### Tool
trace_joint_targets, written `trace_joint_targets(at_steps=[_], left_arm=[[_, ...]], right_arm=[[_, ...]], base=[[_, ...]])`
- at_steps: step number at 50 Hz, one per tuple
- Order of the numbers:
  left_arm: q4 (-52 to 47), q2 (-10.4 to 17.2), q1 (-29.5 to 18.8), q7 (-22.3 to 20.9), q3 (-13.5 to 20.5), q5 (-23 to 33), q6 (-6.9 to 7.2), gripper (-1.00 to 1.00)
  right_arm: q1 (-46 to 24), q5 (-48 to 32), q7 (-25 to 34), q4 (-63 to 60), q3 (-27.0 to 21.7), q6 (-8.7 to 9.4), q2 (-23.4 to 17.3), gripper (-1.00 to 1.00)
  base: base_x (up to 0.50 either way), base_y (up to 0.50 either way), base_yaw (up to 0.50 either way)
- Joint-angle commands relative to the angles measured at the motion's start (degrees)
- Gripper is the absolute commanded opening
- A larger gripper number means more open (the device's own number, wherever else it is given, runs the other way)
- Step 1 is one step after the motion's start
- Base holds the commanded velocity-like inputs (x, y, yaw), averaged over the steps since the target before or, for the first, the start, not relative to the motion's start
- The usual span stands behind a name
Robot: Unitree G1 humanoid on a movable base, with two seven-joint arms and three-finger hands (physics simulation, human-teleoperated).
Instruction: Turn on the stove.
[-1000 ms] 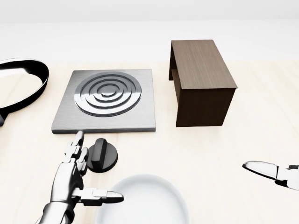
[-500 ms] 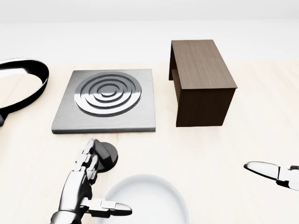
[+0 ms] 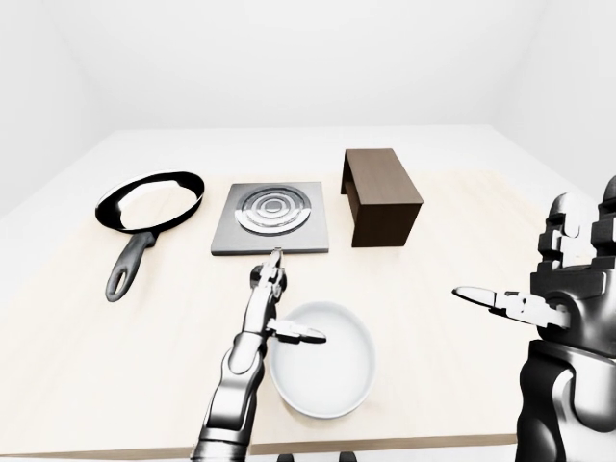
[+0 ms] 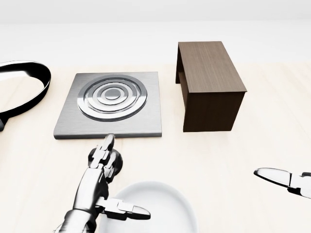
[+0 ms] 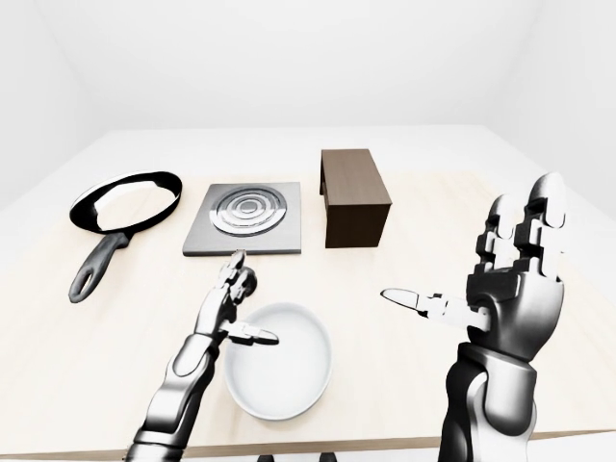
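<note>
Open left hand [image 4: 99, 182] over knob [image 4: 115, 161]

Pale light-wood desk [image 3: 87, 318], faint grain. Stove [image 4: 146, 124] brushed grey metal, burner of concentric silver and dark-grey rings. Knob [image 4: 118, 162] black, mostly covered. Box [image 4: 209, 73] at upper right dark brown wood grain. Pan [image 3: 115, 204] at upper left glossy black, white inside. Bowl [image 3: 351, 380] plain white. Left robot hand [image 4: 99, 167] and right robot hand [image 5: 510, 265] shiny silver with black joints. Walls white.
</note>
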Motion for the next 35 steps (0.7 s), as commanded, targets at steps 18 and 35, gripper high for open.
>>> trace_joint_targets(at_steps=[18, 35], left_arm=[[29.9, 1.6, -36.5, 1.9, 7.3, -4.9, 0.00, 1.00], [-27.6, 5.5, -16.0, 7.0, 10.8, -10.2, 0.00, 1.00]], right_arm=[[-0.1, 0.0, 0.1, 0.2, 0.0, 0.00, -0.1, 1.00], [0.3, -0.8, 0.2, 0.4, 1.2, 0.00, 0.2, 1.00]], base=[[0.00, 0.00, 0.00], [0.00, 0.00, 0.00]])
